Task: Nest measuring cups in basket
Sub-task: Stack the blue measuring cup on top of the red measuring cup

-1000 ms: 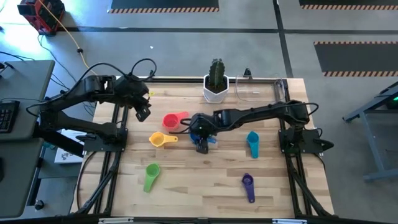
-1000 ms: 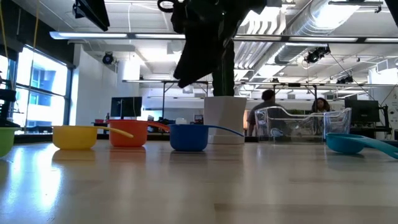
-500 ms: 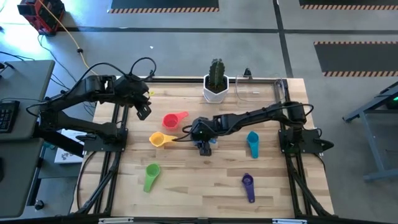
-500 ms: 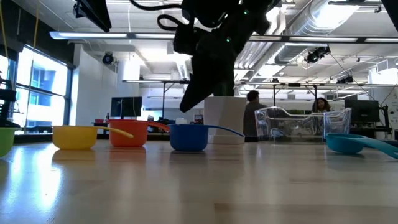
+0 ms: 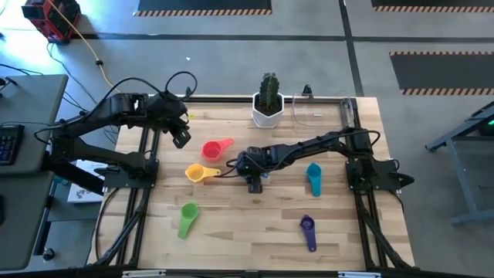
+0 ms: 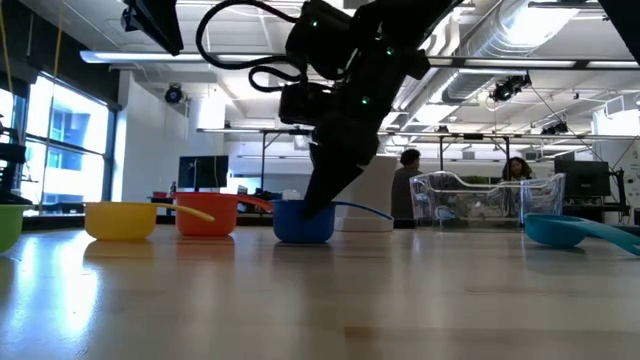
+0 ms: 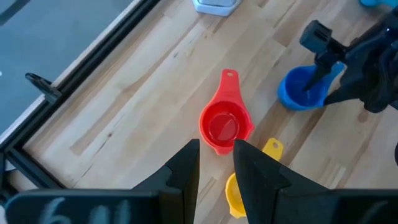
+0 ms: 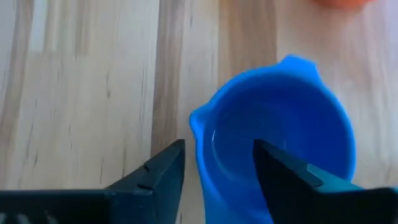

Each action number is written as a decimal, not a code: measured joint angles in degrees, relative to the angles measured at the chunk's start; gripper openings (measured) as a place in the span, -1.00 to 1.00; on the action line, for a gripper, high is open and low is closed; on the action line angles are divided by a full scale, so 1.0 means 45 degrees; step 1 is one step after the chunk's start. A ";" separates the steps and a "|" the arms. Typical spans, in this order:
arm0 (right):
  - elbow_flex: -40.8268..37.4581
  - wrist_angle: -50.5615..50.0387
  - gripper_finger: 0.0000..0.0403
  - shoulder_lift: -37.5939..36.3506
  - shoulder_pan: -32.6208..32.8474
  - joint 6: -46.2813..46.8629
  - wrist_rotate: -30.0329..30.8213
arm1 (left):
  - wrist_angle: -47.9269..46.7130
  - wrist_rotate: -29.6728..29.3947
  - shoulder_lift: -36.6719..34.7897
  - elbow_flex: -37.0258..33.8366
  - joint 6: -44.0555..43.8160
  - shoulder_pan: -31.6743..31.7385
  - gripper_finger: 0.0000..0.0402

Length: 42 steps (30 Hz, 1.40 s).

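The blue measuring cup [image 8: 280, 118] stands upright mid-table, its handle toward the right edge. My right gripper [image 8: 217, 149] is open and slants down over it. One finger is inside the bowl, the other outside its wall. The red cup [image 5: 214, 149], yellow cup [image 5: 197, 173], green cup [image 5: 187, 217], teal cup [image 5: 313, 177] and purple cup [image 5: 309, 230] lie loose on the wood. The clear basket [image 5: 320, 113] stands at the far edge. My left gripper [image 7: 216, 149] hovers above the red cup with a narrow gap and nothing between its fingers. My right gripper straddles the blue cup's wall [image 8: 200, 146] on the near side, beside the handle, coming from above at a slant. One finger [image 8: 283, 171] is inside the bowl and one [image 8: 158, 171] outside. I cannot tell whether either finger touches the wall. The cup's base rests on the table.
A white pot with a cactus [image 5: 268, 110] stands at the far edge, just left of the basket. Black frame rails run along the table's left and right sides. People show in the room beyond the table in the low view.
My right gripper has come down from above the blue cup until its fingers reach the cup's rim, and its wrist has rolled a little. The blue cup has stayed where it was.
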 joint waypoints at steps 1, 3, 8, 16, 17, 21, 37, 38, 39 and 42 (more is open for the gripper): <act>0.0011 0.0015 -0.17 0.0007 0.0000 0.0061 0.0087 | -0.0011 0.0003 0.0034 -0.0004 0.0001 -0.0003 -0.55; 0.0006 -0.0121 -0.30 0.0017 0.0000 0.0097 0.0152 | 0.0003 -0.0013 0.0089 -0.0005 -0.0005 0.0000 -0.55; 0.0006 -0.0206 -0.71 0.0026 0.0000 0.0099 0.0141 | -0.0007 -0.0039 0.0124 -0.0005 -0.0005 0.0000 -0.55; 0.0064 -0.0133 -0.92 0.0026 0.0000 -0.0038 -0.0160 | -0.0002 -0.0141 0.0110 -0.0005 -0.0673 0.0005 -0.55; 0.0180 -0.0197 -0.94 0.0026 0.0000 -0.0173 -0.0165 | -0.0002 -0.0145 0.0110 -0.0005 -0.0857 0.0005 -0.55; 0.0931 -0.0199 -0.97 0.0026 0.0000 -0.0737 -0.0095 | -0.0002 -0.0155 0.0110 -0.0005 -0.1469 0.0005 -0.55; 0.3153 0.0789 -0.98 0.0022 -0.1052 -1.0961 -0.0608 | 0.0053 -0.0068 0.0045 0.0380 -0.1535 -0.0015 -0.55; 0.3153 0.0942 -0.98 0.0022 -0.1162 -1.1434 -0.0639 | 0.0129 -0.0068 0.0043 0.0421 -0.1535 -0.0015 -0.55; 0.3153 0.1153 -0.98 0.0022 -0.1272 -1.1759 -0.0663 | 0.0208 -0.0068 0.0047 0.0457 -0.1535 -0.0015 -0.55; 0.3168 0.1772 -0.98 0.0022 -0.1614 -1.2179 -0.0910 | 0.0411 -0.0068 0.0047 0.0529 -0.1537 -0.0015 -0.55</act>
